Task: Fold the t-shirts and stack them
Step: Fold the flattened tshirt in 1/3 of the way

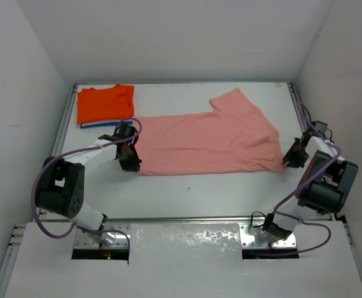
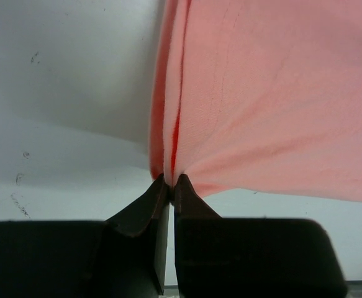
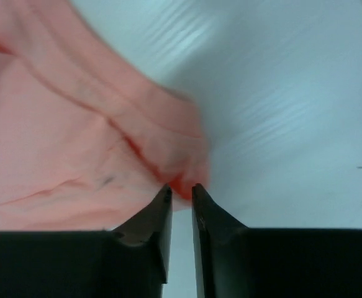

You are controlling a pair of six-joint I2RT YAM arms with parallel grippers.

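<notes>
White worktop [image 1: 187, 192], walled in white; pink shirt [image 1: 212, 146] lies spread across its middle, one sleeve pointing to the far side; left hand [image 2: 170, 181] is clamped on its left edge, right hand [image 3: 181, 187] nips its right corner; orange shirt [image 1: 105, 103] sits folded far left atop blue shirt [image 1: 97, 124].

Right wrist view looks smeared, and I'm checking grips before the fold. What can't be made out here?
Right wrist view: motion blur hides whether the right gripper truly pinches the pink t-shirt.
Top view: the blue shirt shows only an edge under the orange t-shirt.
Left wrist view: frame edges cut off most of the pink t-shirt.
</notes>
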